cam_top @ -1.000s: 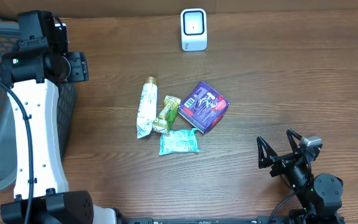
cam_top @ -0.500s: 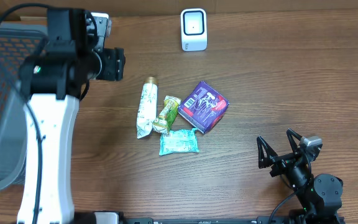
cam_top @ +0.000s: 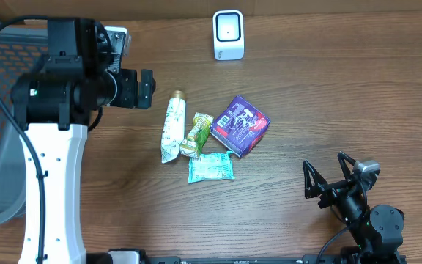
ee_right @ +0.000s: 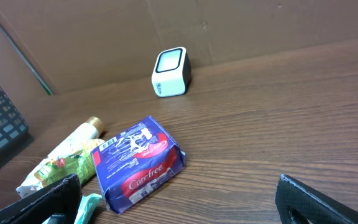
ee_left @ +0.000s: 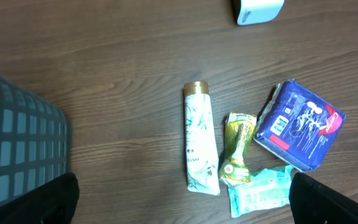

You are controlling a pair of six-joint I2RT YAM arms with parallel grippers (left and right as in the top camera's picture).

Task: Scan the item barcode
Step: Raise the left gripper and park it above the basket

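Left pincer [cam_top: 149, 88] hangs spread wide and empty, left of the barcode scanner [cam_top: 228, 34] and nearer the robot. Right pincer [cam_top: 324, 161], equally spread and empty, sits far nearer, right of the scanner. The Carefree pack [cam_top: 240, 126] lies on the bench [cam_top: 343, 88] robot-side of the scanner. It is likely light, squashy and film-slick. Pinch across its short edges, leaving the barcode label [ee_left: 279, 125] uncovered.

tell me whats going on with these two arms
Nothing is being held yet. The left end effector hangs open above the table, just left of a small cluster: a white tube, a green sachet, a blue pack and a teal packet. The right end effector sits open near the front right, apart from the items. The white scanner stands at the far edge with nothing before it.
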